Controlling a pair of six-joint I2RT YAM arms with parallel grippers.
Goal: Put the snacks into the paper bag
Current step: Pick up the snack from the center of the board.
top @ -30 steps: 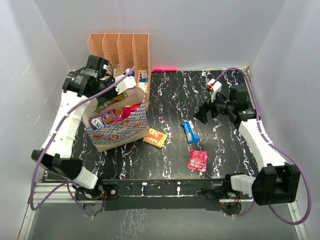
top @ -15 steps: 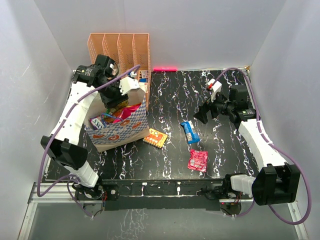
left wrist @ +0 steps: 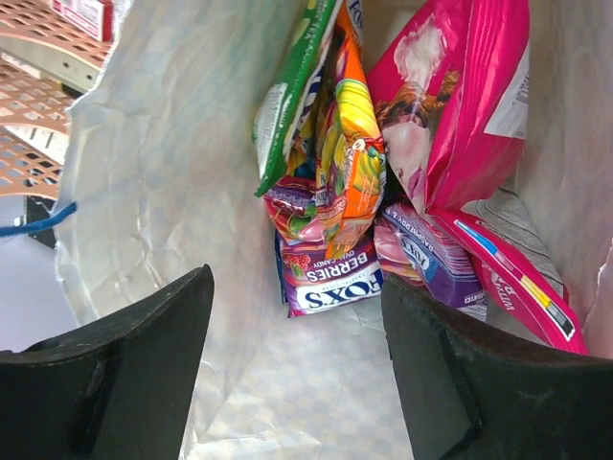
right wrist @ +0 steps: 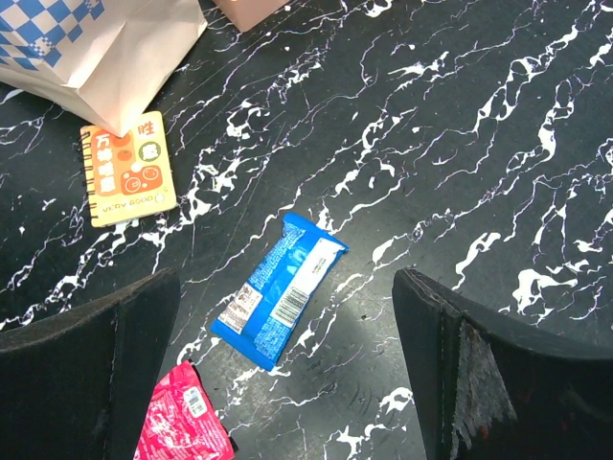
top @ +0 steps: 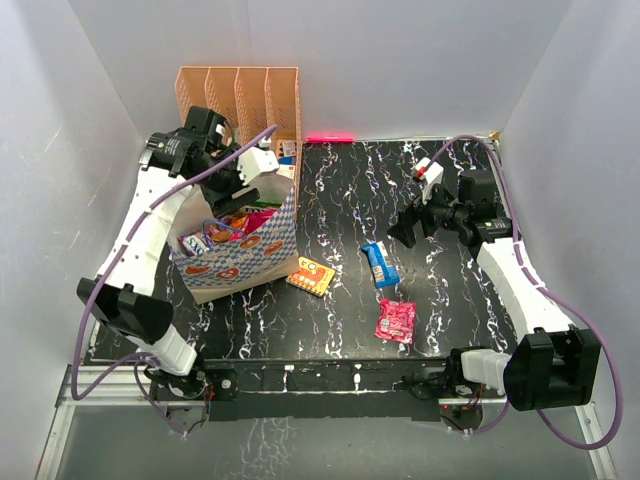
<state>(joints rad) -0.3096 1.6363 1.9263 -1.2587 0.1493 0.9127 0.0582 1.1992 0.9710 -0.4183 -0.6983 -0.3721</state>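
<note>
Left gripper (left wrist: 297, 287) hangs in the mouth of the paper bag (top: 232, 265), jaws wide, holding nothing. The bag stands upright at left centre of the top view, mouth up, against the peach file rack (top: 240, 95). Inside it, pink, orange, green and purple packets lean together.

Right gripper (right wrist: 287, 283) hovers above the blue packet (top: 379, 264), jaws wide and empty. The step in hand is probably picking up this packet.

The blue packet lies flat on the black marbled table (top: 450, 290), centre right of the top view. In the right wrist view its long axis runs lower left to upper right, so the jaws sit skewed to it.

To do it well:
- Turn the wrist until the fingers close across the short width.
- Come down at mid-body and get the tips low, since the foil is thin and may slip.
- Move the left arm off the bag mouth before the drop.

The orange notebook (top: 311, 275) lies just beside the bag. The pink packet (top: 395, 321) lies below the blue one.
</note>
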